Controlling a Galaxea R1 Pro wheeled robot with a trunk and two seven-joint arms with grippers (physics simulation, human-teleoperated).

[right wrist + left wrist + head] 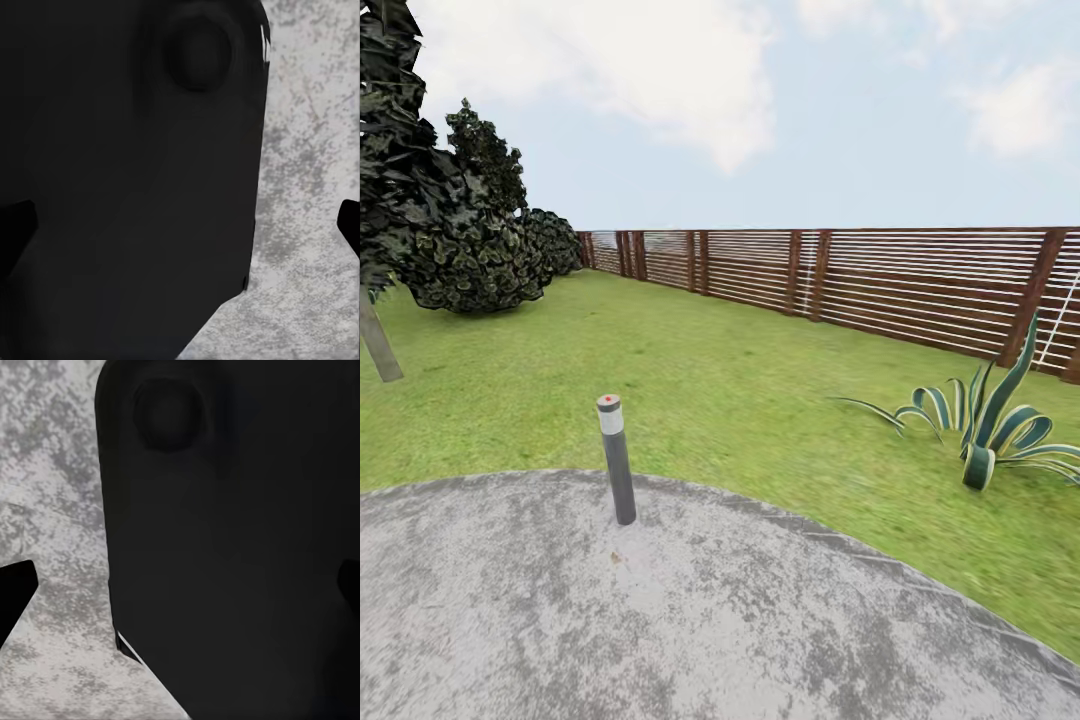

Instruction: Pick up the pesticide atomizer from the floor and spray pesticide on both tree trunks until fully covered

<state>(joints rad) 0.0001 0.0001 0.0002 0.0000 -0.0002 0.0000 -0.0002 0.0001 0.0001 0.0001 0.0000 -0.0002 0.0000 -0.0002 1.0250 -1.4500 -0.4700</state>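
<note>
- Stretching across the middle of the head view, the garden's green lawn (720, 370) runs from the paved patch back to the fence.
- At the left edge of the frame, a pale grey-brown tree trunk (378, 345) leans out of the grass, its lower part in sight under dark foliage.
- The sprayer cannot be made out on the grass or the paving.
- A brown fence (880, 280) of horizontal wooden slats crosses the frame from the centre to the right edge, under a pale blue sky with white clouds.
- Dark, dense bushes (470, 240) fill the upper left, in front of the fence's far end.
- A striped, broad-leaved plant (990, 430) sits in the grass at the right, near the fence.
- A grey post (617, 460) with a white band and a small red dot on top stands upright at the curved edge of the paving, centre left.
- Mottled grey paving (690, 610) covers the bottom of the frame.
- In the left wrist view, the left gripper (180, 600) shows two black fingertips at the frame's side edges, set wide apart, with a big dark body of the robot (232, 540) between them and speckled paving (52, 495) behind; nothing is held.
- In the right wrist view, the right gripper (180, 232) shows the same: fingertips wide apart at the edges, nothing between them but the robot's own dark bulk, paving (307, 150) to the right.
</note>
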